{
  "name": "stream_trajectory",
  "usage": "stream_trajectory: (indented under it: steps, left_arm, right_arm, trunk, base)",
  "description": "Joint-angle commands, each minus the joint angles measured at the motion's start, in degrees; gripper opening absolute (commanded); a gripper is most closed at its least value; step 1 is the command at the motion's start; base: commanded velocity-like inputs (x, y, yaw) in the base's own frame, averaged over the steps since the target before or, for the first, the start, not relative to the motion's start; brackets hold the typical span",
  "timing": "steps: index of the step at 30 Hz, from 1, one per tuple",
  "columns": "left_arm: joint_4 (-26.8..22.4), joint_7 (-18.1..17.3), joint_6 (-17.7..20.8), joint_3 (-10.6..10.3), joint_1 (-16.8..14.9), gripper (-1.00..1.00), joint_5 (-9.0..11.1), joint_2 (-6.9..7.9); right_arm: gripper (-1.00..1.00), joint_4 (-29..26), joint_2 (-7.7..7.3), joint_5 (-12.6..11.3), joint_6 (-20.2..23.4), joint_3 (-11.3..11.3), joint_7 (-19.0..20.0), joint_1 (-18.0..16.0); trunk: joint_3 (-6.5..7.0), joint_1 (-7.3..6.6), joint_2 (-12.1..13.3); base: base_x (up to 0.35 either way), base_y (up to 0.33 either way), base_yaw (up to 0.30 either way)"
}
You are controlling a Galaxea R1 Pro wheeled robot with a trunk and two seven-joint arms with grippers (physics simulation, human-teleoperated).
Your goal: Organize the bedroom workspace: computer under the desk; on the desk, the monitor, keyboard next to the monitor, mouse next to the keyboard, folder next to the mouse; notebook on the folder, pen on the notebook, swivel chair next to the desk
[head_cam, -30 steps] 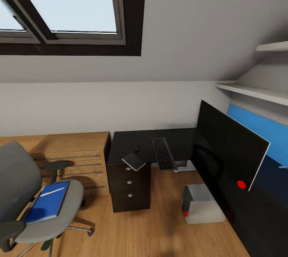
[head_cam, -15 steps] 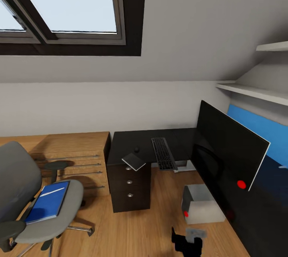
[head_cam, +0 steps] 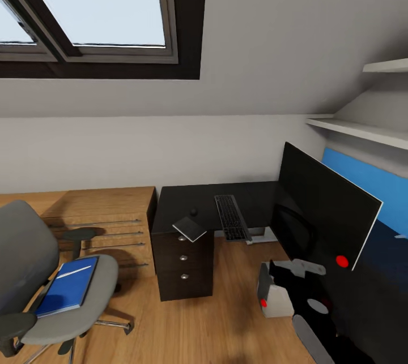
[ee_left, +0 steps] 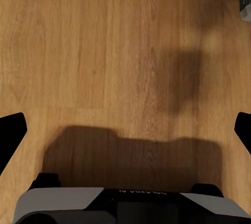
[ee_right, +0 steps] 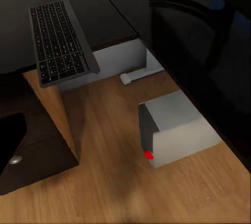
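Wooden flooring (head_cam: 226, 296) runs under a sloped white ceiling with one skylight (head_cam: 96, 7) at the upper left of the head view. At far left stands one grey swivel chair (head_cam: 34, 273), and on its seat lies one blue folder (head_cam: 69, 286) with a thin white pen (head_cam: 73, 272) resting across it. Behind the chair is a low wooden dresser (head_cam: 107, 222). Next comes the single dark desk (head_cam: 187, 205) with three round knobs down its drawer front. On the desktop sit one small dark mouse (head_cam: 194, 212), one notebook (head_cam: 190, 229) that overhangs the front edge just beside the mouse, and one black keyboard (head_cam: 232, 217) whose near end also sticks out past the desk. Right of the desk, on the floor, stands one grey box-shaped computer (head_cam: 275, 299) with a red light, partly hidden by the right arm (head_cam: 309, 296) rising in front of it. One large black monitor (head_cam: 326, 222) leans at the right, against a blue panel, beneath two white shelves (head_cam: 362, 126).

The left gripper (ee_left: 125, 130) looks down at bare floor, its dark fingertips (ee_left: 10, 138) spread wide at the picture's sides. The right wrist view shows the keyboard, computer and monitor, but whether the right gripper is spread or closed I cannot tell.
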Motion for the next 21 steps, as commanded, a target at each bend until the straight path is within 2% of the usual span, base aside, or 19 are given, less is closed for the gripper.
stream_trajectory:
  steps: [1, 3, 4, 7, 12, 14, 21]
  left_arm:
    - [0.08, -0.20, -0.20, -0.14, -0.02, 1.00, 0.57, 0.01]
    - [0.07, -0.20, -0.20, -0.18, -0.02, 1.00, 0.57, 0.05]
    - [0.07, -0.20, -0.19, -0.17, -0.02, 1.00, 0.57, 0.10]
    - [0.08, -0.20, -0.15, -0.16, -0.02, 1.00, 0.57, 0.16]
    - [0.08, -0.20, -0.20, -0.14, -0.02, 1.00, 0.57, 0.17]
    - [0.06, -0.20, -0.21, -0.08, -0.02, 1.00, 0.57, 0.24]
    - [0.06, -0.20, -0.22, -0.07, -0.02, 1.00, 0.57, 0.25]
  right_arm:
    - [1.00, -0.33, -0.77, -1.14, 0.54, -0.52, -0.51, -0.02]
    - [1.00, -0.39, -2.20, -2.86, 0.99, -1.47, -0.55, 0.01]
    - [1.00, -0.17, -3.47, -4.46, 1.18, -2.12, -0.58, 0.03]
    - [1.00, 0.23, -5.21, -6.62, 1.21, -2.99, -0.65, 0.05]
    - [1.00, 0.62, -6.14, -7.66, 1.19, -4.95, -0.77, 0.05]
    - [1.00, 0.84, -6.46, -8.09, 1.23, -7.00, -0.82, 0.08]
    - [1.00, 1.31, -6.56, -8.23, 1.16, -7.75, -0.84, 0.14]
  trunk:
    - [-0.02, 0.02, -0.04]
    - [-0.02, 0.02, -0.04]
    - [-0.02, 0.02, -0.04]
    - [-0.02, 0.02, -0.04]
    - [-0.02, 0.02, -0.04]
    - [0.02, 0.02, -0.04]
    - [0.40, 0.02, -0.04]
  base:
    - [0.000, 0.000, 0.000]
    - [0.000, 0.000, 0.000]
    - [0.000, 0.000, 0.000]
    - [0.000, 0.000, 0.000]
    - [0.000, 0.000, 0.000]
    - [0.000, 0.000, -0.059]
    - [0.000, 0.000, -0.152]
